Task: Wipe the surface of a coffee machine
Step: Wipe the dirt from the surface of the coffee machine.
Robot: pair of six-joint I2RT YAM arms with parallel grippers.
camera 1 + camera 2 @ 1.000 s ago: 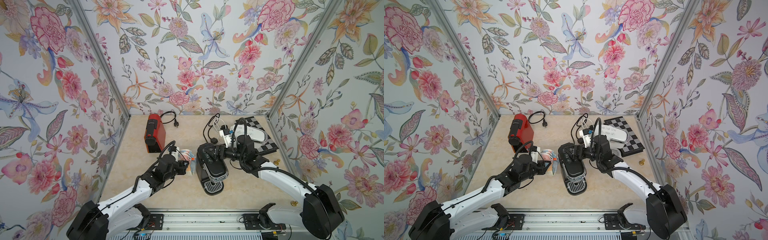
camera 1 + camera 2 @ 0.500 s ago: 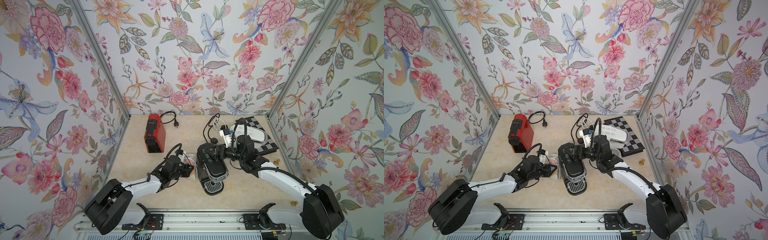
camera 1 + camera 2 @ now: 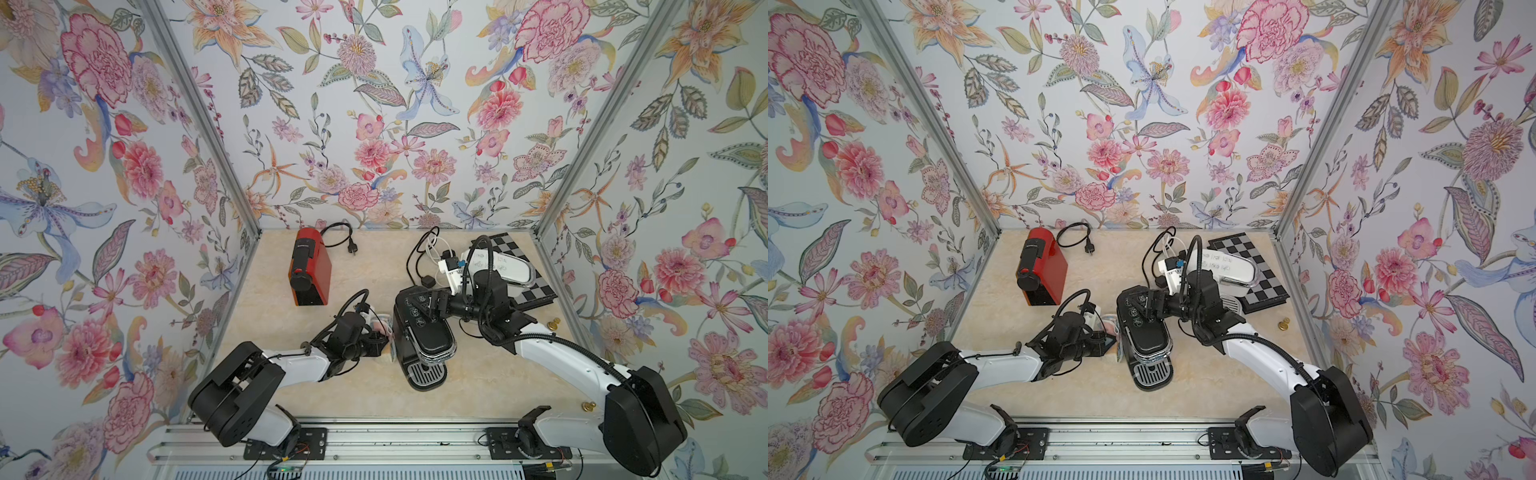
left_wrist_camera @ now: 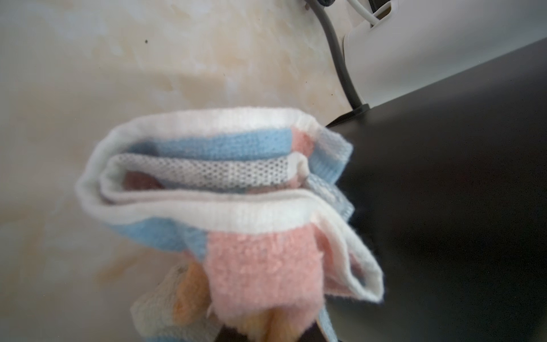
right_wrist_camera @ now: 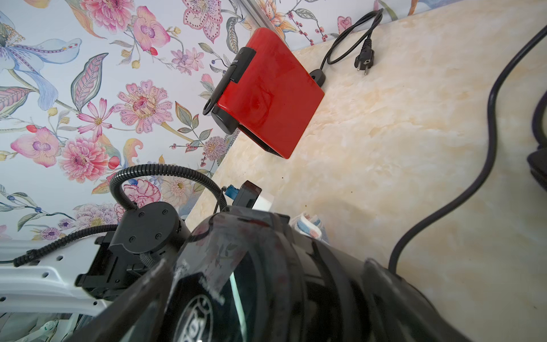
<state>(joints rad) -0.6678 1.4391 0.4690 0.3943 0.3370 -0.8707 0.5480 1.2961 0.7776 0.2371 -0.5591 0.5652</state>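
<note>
The black coffee machine [image 3: 424,332] [image 3: 1146,332] stands mid-table, drip tray toward the front. My left gripper [image 3: 380,340] [image 3: 1106,343] [image 4: 266,331] is low at its left side, shut on a folded pink, blue and white cloth [image 4: 225,189] [image 3: 384,328] [image 5: 307,226]. The cloth's edge touches the machine's dark side wall [image 4: 444,192]. My right gripper [image 3: 434,305] [image 3: 1148,309] stands open over the machine's button panel at the top rear; the glossy black body [image 5: 296,281] shows at the bottom of its wrist view, between the open fingers.
A red coffee machine [image 3: 309,270] [image 5: 266,94] lies at the back left with its black cord and plug [image 3: 345,241]. Behind the right arm are a chessboard [image 3: 523,270], a white lidded container [image 3: 503,266] and looped cables [image 3: 419,257]. A brass piece [image 3: 552,324] sits near the right wall.
My left arm has dropped lower and carried the cloth right, from beside the machine to against its left side. The right arm has not moved.
</note>
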